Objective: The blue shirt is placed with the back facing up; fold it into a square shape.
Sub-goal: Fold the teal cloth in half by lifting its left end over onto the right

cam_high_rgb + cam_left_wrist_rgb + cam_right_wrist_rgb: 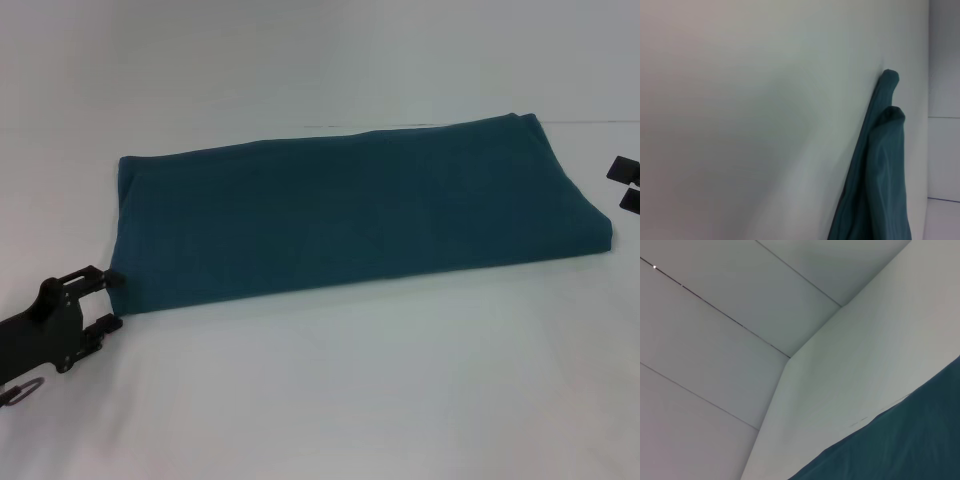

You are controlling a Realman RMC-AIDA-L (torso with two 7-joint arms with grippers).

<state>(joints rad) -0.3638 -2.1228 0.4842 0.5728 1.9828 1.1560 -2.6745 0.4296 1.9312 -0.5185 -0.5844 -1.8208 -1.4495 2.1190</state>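
Blue shirt, long folded band

The blue shirt is dark teal-blue all over — one plain colour, with no print, stripes or dots. In the folds the blue looks a bit darker. The table under it is plain white. The left gripper is black. The right gripper is black too — only its tips show. The wall is pale grey with thin dark lines.
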